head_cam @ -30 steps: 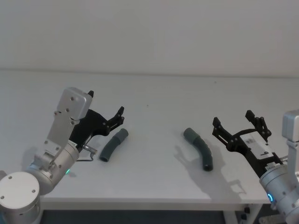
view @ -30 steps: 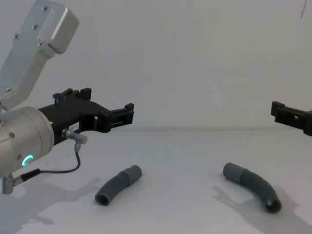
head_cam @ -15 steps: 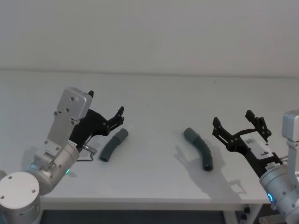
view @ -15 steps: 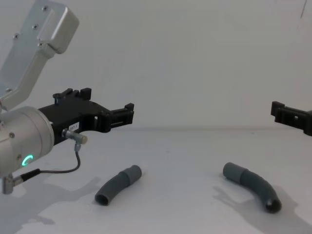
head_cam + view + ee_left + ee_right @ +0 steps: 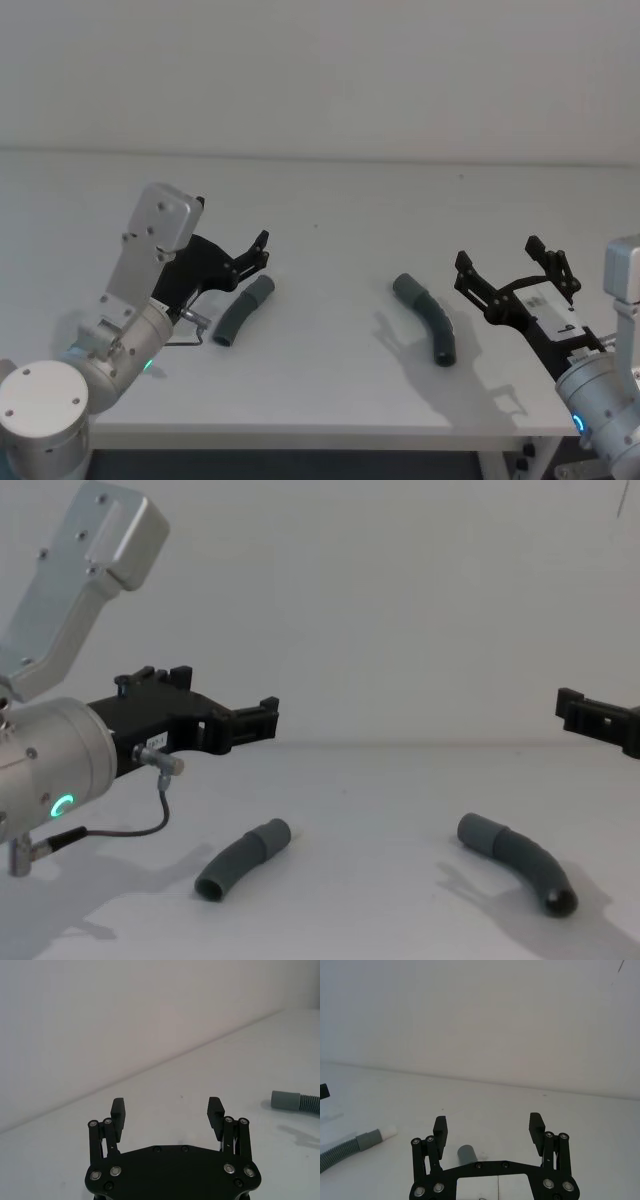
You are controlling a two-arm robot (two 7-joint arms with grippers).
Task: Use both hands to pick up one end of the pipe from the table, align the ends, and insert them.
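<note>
Pipe: left piece (image 5: 243,309) & right piece (image 5: 428,318) apart on table (image 5: 330,200). Pre-grasp: left gripper (image 5: 166,1110), right gripper (image 5: 488,1124) hover w/ fingers (image 5: 118,1111) spread, empty. Next, prob.: descend, grip each.

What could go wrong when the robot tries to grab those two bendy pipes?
1. The lighter pipe piece and darker pipe piece lie loose on the table; the open left end effector or open right end effector might nudge one so it rolls away.
2. Both pieces are bent, so their cuffs could meet at an angle and jam.
</note>
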